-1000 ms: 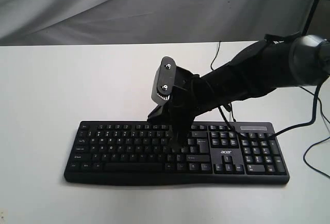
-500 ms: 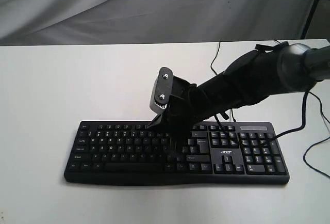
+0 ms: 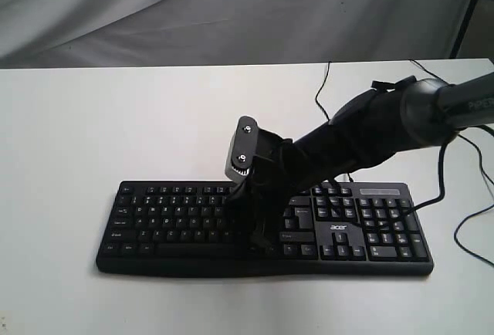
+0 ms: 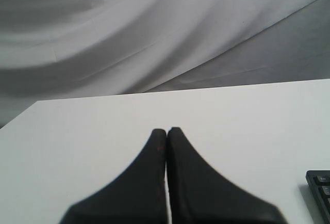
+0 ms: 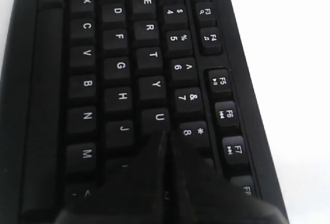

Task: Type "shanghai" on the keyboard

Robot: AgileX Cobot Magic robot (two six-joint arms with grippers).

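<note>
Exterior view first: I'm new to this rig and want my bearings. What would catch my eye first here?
A black arm reaches in from the right, its right gripper shut and pointing down at the middle of the black keyboard, tips close to the U key. The keyboard lies on a white table. The left gripper, also shut, hangs over the table off the keyboard's end.

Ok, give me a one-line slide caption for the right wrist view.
Right gripper, jaws shut, tip down among the keyboard letters, next to the U key and J key.
</note>
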